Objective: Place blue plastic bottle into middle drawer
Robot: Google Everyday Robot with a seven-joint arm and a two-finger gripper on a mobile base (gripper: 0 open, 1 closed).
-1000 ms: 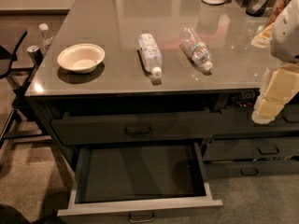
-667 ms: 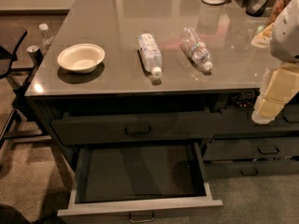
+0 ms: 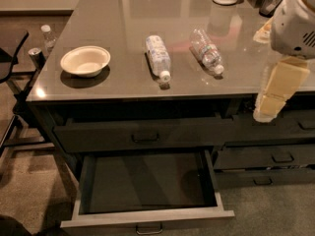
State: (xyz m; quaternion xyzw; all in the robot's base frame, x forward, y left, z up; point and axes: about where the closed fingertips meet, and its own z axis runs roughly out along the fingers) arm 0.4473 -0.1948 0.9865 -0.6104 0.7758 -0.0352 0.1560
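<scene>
Gripper [image 3: 266, 109] hangs off the counter's [image 3: 123, 14] right front edge, moved slightly left, holding nothing; how open, I cannot tell. Blue plastic bottle [image 3: 157, 55] lies on the counter, middle drawer [image 3: 147, 215] pulled open beneath.

Over at the far right, the robot's arm [image 3: 295, 23] shows as a bulky white housing held high. Beneath it the cream-coloured gripper [image 3: 269, 107] hangs, pointing downward and tilted a little to the left.
</scene>
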